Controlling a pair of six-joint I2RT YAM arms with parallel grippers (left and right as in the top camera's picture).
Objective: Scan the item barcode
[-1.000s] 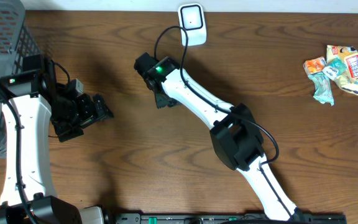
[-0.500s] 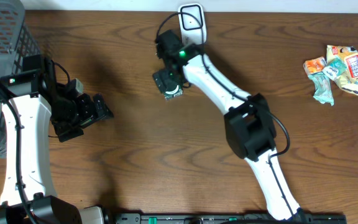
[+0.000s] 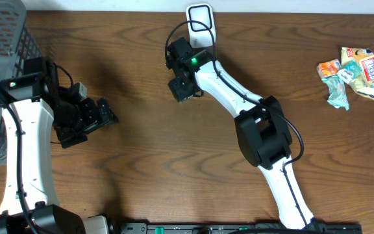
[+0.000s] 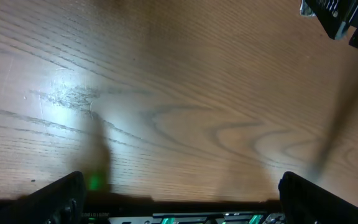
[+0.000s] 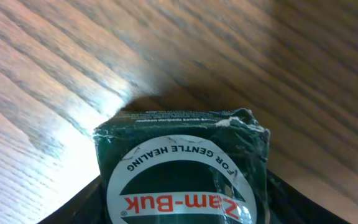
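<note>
The item is a dark green Zam-Buk box (image 5: 182,168) with a round white label. It fills the right wrist view and sits between the black fingers (image 5: 82,202) of my right gripper (image 5: 185,208), which is closing on its sides just above the wood. Overhead, my right gripper (image 3: 182,88) hangs a little below and left of the white scanner (image 3: 200,25) at the table's far edge, and it hides most of the box. My left gripper (image 3: 106,117) is open at the left with nothing in it. Its fingertips (image 4: 61,199) frame bare wood.
A grey mesh basket (image 3: 5,39) stands at the far left corner. Crumpled snack packets (image 3: 352,75) lie at the far right. The right arm's own black cable (image 3: 174,36) loops beside it. A dark piece of the right arm (image 4: 344,18) shows in the left wrist view's top corner.
The right arm swung right and toward the scanner. Half a second ago the box's pale label showed below wide jaws; now the jaws are closing in on the box. The left arm has not moved.
</note>
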